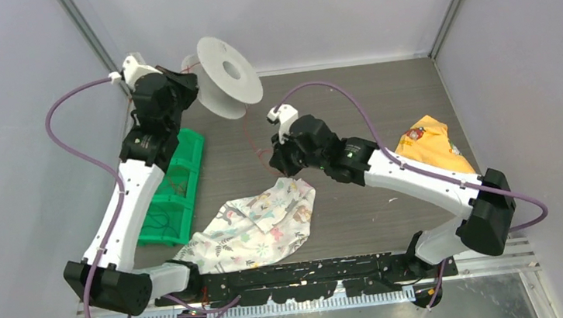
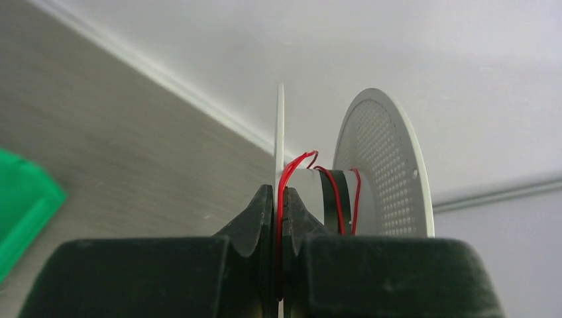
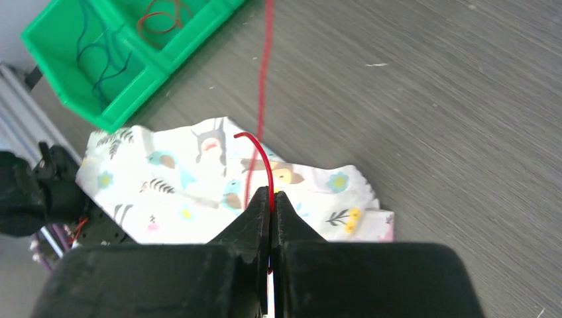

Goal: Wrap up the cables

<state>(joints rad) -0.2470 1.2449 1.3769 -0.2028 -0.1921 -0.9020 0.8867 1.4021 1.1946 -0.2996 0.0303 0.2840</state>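
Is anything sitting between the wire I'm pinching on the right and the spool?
Nothing visible. The red wire runs free above the table from the right gripper to the spool in the left gripper; the patterned cloth lies nearer, off that line.

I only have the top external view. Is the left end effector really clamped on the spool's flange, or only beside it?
Observer: Clamped. The left wrist view shows the left end effector shut on the near flange of the spool, with the red wire running down between its fingers too.
Operator: Any wire on the hub?
Observer: A few loose turns cross the hub.
Operator: And the right side?
Observer: The right end effector is shut on the wire, with a short end curling out past its fingertips.
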